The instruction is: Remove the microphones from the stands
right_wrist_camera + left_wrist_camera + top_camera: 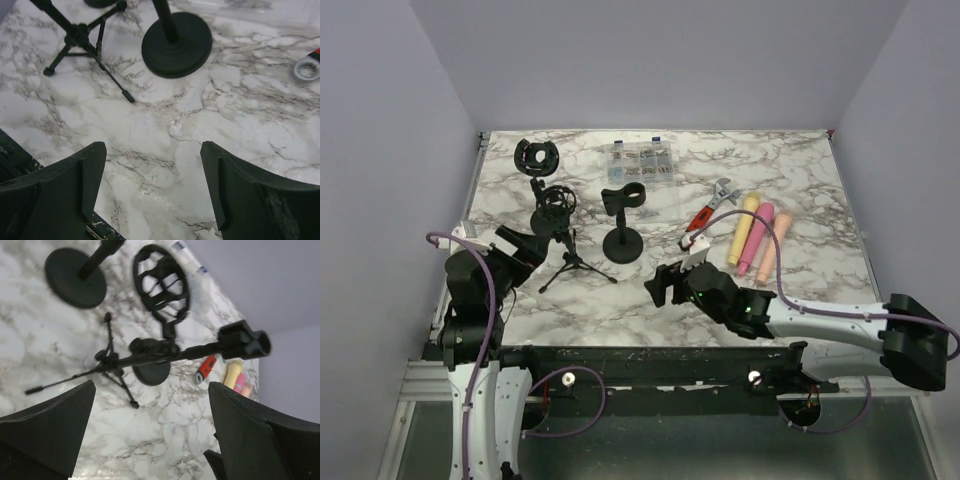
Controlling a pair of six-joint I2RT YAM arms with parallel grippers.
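Observation:
A black tripod stand (570, 262) carries a black shock mount (557, 203); I cannot tell whether a microphone sits in it. It also shows in the left wrist view (112, 360) and the right wrist view (80, 37). A round-base stand (622, 243) with an empty-looking clip (623, 196) stands to its right. Three coloured cylinders, perhaps microphones (758, 238), lie at the right. My left gripper (525, 246) (150, 440) is open and empty, left of the tripod. My right gripper (665, 285) (152, 190) is open and empty over bare marble, in front of the round base (176, 44).
A second shock mount (536, 157) stands at the back left. A clear parts box (642, 160) is at the back centre. A red-handled wrench (712, 208) lies right of the round-base stand. Grey walls close in the left, back and right sides.

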